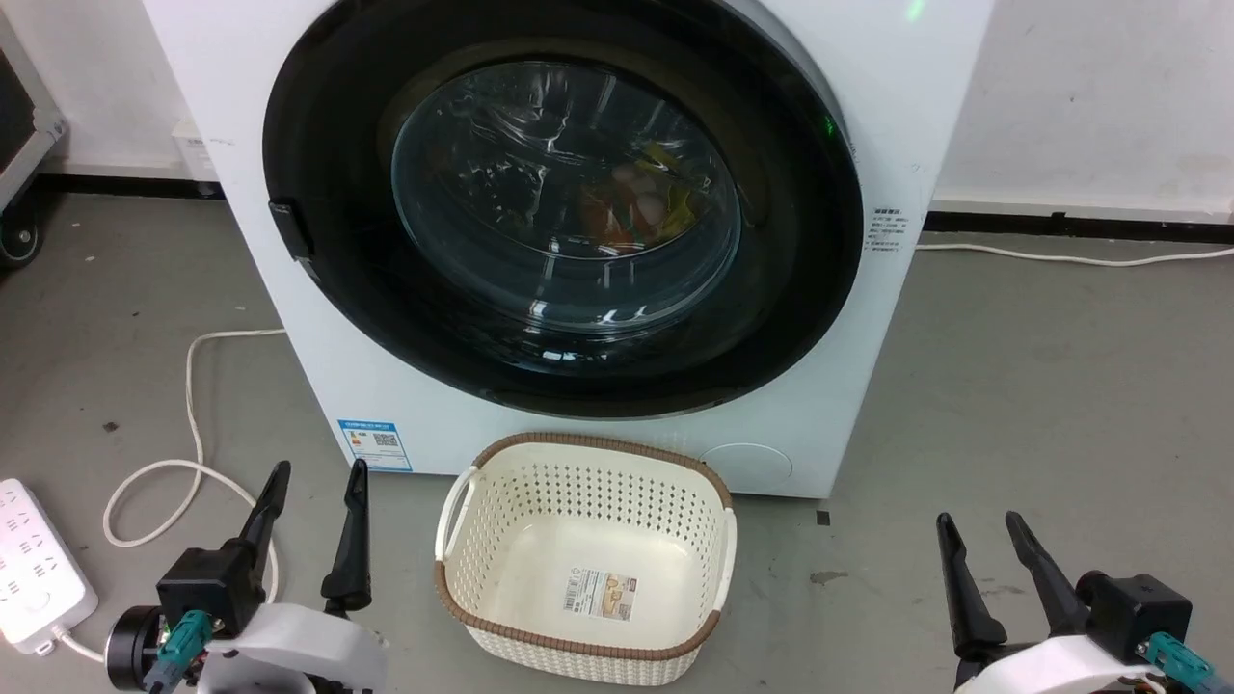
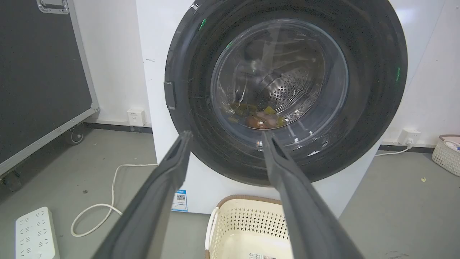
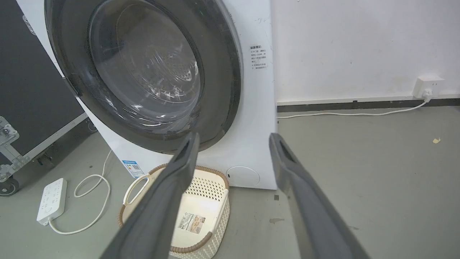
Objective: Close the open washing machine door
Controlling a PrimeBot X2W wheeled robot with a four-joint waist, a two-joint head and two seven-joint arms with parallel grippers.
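Head view: washing machine door (image 1: 564,207) sits flat against the washing machine (image 1: 906,87), apparently latched, hence left gripper (image 1: 319,472) and right gripper (image 1: 979,525) parked low, fingers wide, empty; left wrist: rim flush; right wrist: likewise, no gap seen.

**Gloss on the door, matt on the floor**

The door (image 1: 562,207) has a wide black rim, smooth and glossy enough to mirror the lights. Its centre is clear glass streaked with bright reflections. Behind the glass the drum (image 2: 287,90) shows as bright perforated metal. The washer (image 1: 916,125) body is white and smooth with a faint sheen, and a blue printed label (image 1: 375,444) is stuck low on it. The basket (image 1: 578,482) is cream plastic pierced with holes, with a brown woven-look band along its rim. The fingers (image 1: 352,540) are dark and matt. The floor (image 1: 1041,405) is grey, matt and spotted. The power strip (image 1: 34,564) and cable (image 1: 190,386) are smooth white plastic.
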